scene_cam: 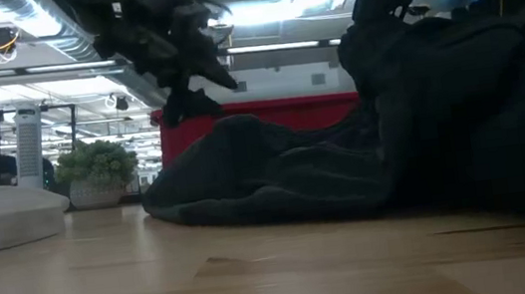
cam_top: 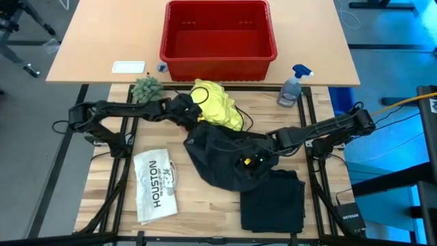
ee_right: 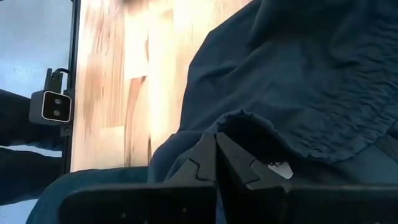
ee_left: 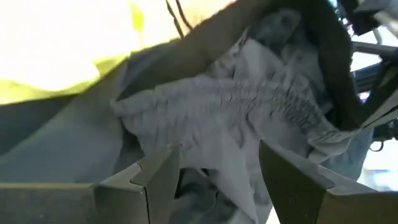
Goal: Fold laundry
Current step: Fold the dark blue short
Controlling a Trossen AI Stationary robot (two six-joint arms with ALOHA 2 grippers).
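Observation:
The black trousers (cam_top: 218, 160) lie crumpled in the middle of the table, and the low view shows them as a dark heap (scene_cam: 275, 170). The yellow T-shirt (cam_top: 215, 102) lies bunched just beyond them. My left gripper (cam_top: 186, 109) is open over the far edge of the trousers. Its fingers stand on either side of a gathered, elastic-looking band of the trousers (ee_left: 249, 106). My right gripper (cam_top: 263, 145) is shut at the right side of the trousers (ee_right: 298, 74). My left gripper (ee_left: 217, 180) has the gathered band between its open fingers; whether they touch it I cannot tell. My right gripper (ee_right: 216, 140) pinches a hemmed edge of the trousers (ee_right: 249, 118) at its fingertips, coming slanting down from the table's right. The cloth tents up around the fingertips; the rest lies on the table.
A folded dark garment (cam_top: 273, 201) lies at the near right and a flat white item printed HOUSTON (cam_top: 156, 184) at the near left. On the far table stands a red basket (cam_top: 218, 58); at the work table's far edge stand a spray bottle (cam_top: 293, 85) and a small plant (cam_top: 147, 89).

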